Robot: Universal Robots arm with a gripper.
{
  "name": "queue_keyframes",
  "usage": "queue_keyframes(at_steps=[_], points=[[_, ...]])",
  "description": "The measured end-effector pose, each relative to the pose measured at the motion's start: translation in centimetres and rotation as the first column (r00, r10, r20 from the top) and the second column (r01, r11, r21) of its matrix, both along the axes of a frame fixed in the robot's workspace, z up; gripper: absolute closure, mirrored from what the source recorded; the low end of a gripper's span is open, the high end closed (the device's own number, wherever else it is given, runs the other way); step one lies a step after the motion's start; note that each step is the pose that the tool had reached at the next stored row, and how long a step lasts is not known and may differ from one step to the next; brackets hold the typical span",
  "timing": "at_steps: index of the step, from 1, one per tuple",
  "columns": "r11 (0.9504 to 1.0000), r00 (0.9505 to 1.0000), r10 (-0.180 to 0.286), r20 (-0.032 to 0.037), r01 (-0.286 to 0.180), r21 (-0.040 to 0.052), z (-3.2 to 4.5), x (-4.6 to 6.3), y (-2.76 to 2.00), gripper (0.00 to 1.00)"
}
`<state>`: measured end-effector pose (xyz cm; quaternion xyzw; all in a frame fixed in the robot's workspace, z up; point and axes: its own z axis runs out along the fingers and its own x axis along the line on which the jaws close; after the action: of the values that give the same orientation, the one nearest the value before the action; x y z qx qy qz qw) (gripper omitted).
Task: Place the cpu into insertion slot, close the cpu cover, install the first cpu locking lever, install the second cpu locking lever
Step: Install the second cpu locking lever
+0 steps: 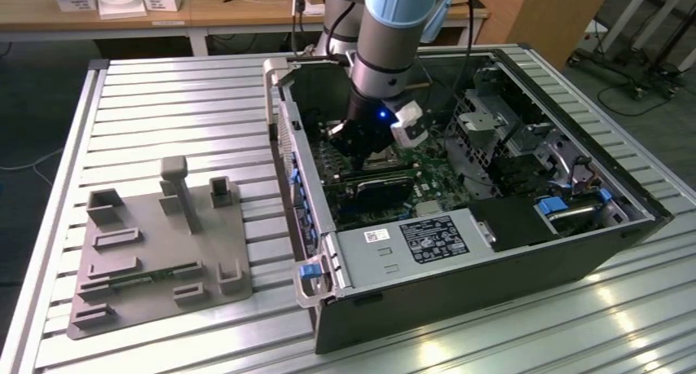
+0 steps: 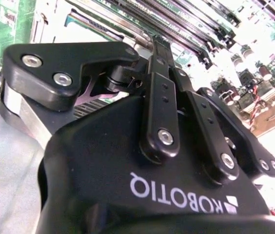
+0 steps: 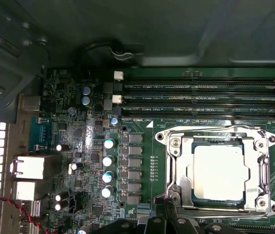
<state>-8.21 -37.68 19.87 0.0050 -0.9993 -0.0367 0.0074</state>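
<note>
Hovering my gripper over the socket | fingers pinched together, holding nothing | cpu seated | cover down over it

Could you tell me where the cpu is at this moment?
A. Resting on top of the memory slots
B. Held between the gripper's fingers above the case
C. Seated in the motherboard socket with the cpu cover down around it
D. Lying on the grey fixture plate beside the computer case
C: in the first wrist view the cpu sits in the socket, framed by the lowered cpu cover.
</note>
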Motion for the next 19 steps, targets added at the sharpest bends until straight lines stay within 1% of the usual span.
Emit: queue_keyframes(at_steps=[7, 12, 16, 17, 19], points=[[1.0, 1.0, 0.0, -0.0002, 0.0, -0.0003, -0.18, 0.0, 0.0, 0.9], [1.0, 1.0, 0.0, -0.0006, 0.0, -0.0051, -0.33, -0.01, -0.02, 0.9], [1.0, 1.0, 0.0, -0.0004, 0.0, -0.0051, -0.52, -0.02, -0.02, 0.9], [1.0, 1.0, 0.0, -0.0001, 0.0, -0.0077, -0.54, -0.02, 0.0, 0.9], [0.9996, 1.0, 0.0, 0.0003, 0.0, -0.0265, -0.56, -0.02, 0.01, 0.9]])
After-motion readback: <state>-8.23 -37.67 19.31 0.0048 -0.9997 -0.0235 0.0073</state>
